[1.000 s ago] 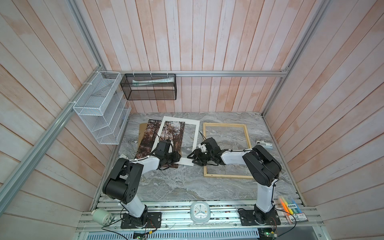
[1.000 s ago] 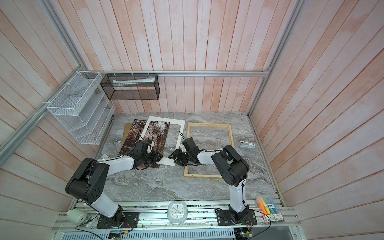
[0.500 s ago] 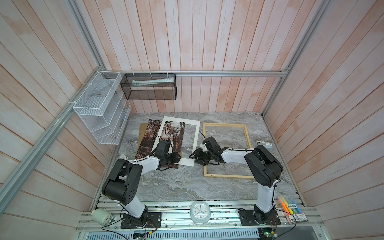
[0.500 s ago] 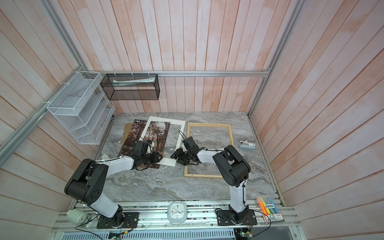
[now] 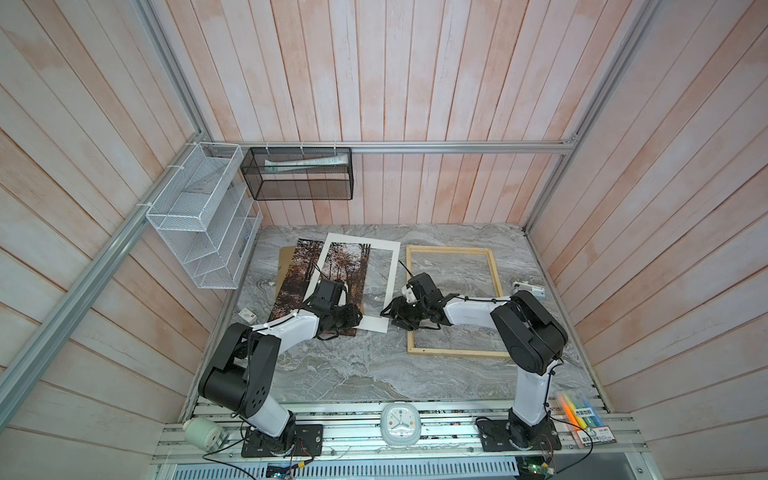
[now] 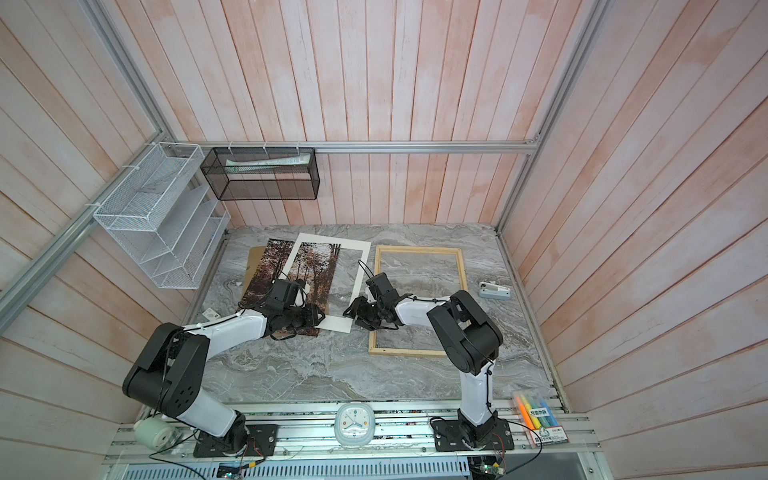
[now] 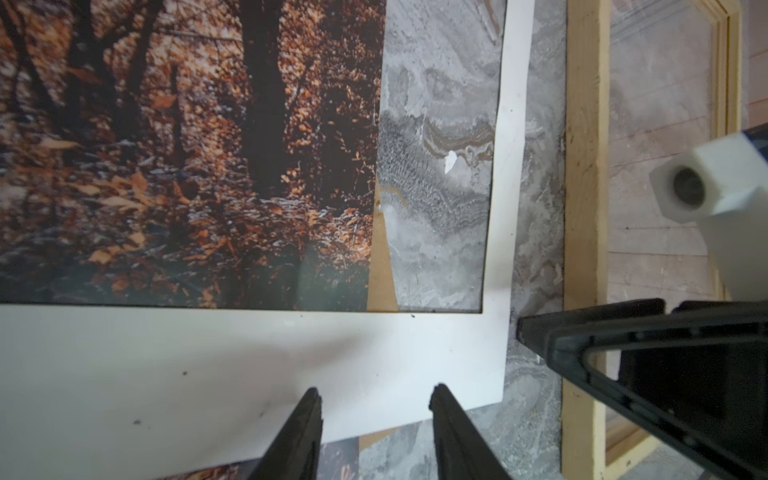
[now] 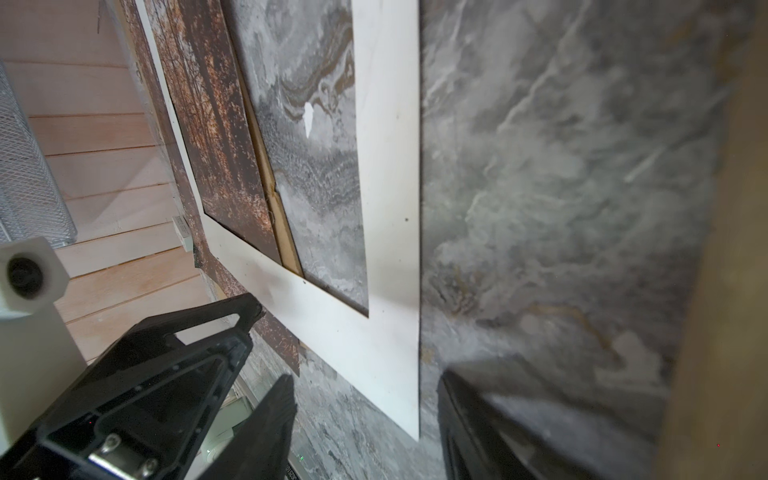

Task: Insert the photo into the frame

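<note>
The photo (image 5: pixel 297 270), an autumn forest print, lies flat at the left on a brown backing board (image 5: pixel 286 255), with a white mat (image 5: pixel 384 282) partly over it. In both top views the pale wood frame (image 5: pixel 449 249) lies empty on the marble at the right. My left gripper (image 7: pixel 376 392) is open, its tips over the mat's (image 7: pixel 208 361) near strip. The right gripper (image 8: pixel 365 384) is open and low on the table, with the mat's (image 8: pixel 386 166) near right corner between its fingers. The photo (image 7: pixel 187 145) shows through the mat's window.
A white wire rack (image 5: pixel 199 232) and a black mesh basket (image 5: pixel 301 174) hang on the walls at the back left. A small white device (image 5: pixel 528 289) lies right of the frame, a white tag (image 5: pixel 248 315) left of the photo. A clock (image 5: pixel 401 424) and highlighters (image 5: pixel 579 413) sit on the front rail.
The right arm has shifted slightly while its gripper stays by the mat's near corner. The left arm has also moved slightly.
</note>
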Robot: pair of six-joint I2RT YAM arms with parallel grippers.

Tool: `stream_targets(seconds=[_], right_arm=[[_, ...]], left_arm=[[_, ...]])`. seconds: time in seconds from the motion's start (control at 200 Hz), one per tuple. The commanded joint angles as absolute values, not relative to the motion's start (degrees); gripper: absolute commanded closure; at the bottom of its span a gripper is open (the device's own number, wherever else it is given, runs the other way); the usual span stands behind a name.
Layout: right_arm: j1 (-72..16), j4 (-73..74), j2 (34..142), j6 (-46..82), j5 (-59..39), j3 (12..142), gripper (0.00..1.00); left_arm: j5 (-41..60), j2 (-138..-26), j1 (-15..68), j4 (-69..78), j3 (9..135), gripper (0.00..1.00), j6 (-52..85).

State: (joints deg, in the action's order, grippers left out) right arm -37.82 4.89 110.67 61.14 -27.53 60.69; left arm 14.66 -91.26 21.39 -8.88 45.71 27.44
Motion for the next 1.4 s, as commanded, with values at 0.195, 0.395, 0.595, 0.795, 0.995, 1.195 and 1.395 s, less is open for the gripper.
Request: stream_targets(seconds=[0.195, 0.395, 0.595, 0.795, 0.995, 1.195, 1.395], right_arm=[[-37.27, 2.78, 111.42, 60.55, -27.10, 59.77, 0.43], [-37.35, 4.39, 113.05, 61.04, -28.55, 60.42, 0.43], [-37.40, 5.64, 113.99, 61.42, -29.96, 60.78, 0.43], [-37.35, 8.23, 114.52, 62.46, -31.35, 60.30, 0.43], [-37.20, 12.88, 114.76, 64.01, -33.31, 59.19, 0.43], [-36.79, 20.56, 115.13, 67.44, -36.55, 57.41, 0.43], [-36.58, 23.95, 114.35, 68.33, -37.68, 57.15, 0.43]], left_arm=[[10.90, -95.09, 22.68, -12.24, 49.22, 0.55, 25.84], [11.02, -97.06, 22.85, -12.11, 49.01, 0.55, 25.96], [12.08, -97.45, 22.85, -10.97, 47.58, 0.56, 26.29], [12.95, -97.36, 22.85, -10.22, 46.33, 0.55, 26.55], [12.99, -97.17, 22.85, -10.35, 46.38, 0.56, 26.20], [13.10, -97.13, 22.85, -10.38, 46.40, 0.56, 26.04], [13.11, -96.99, 22.85, -10.29, 46.23, 0.56, 26.02]])
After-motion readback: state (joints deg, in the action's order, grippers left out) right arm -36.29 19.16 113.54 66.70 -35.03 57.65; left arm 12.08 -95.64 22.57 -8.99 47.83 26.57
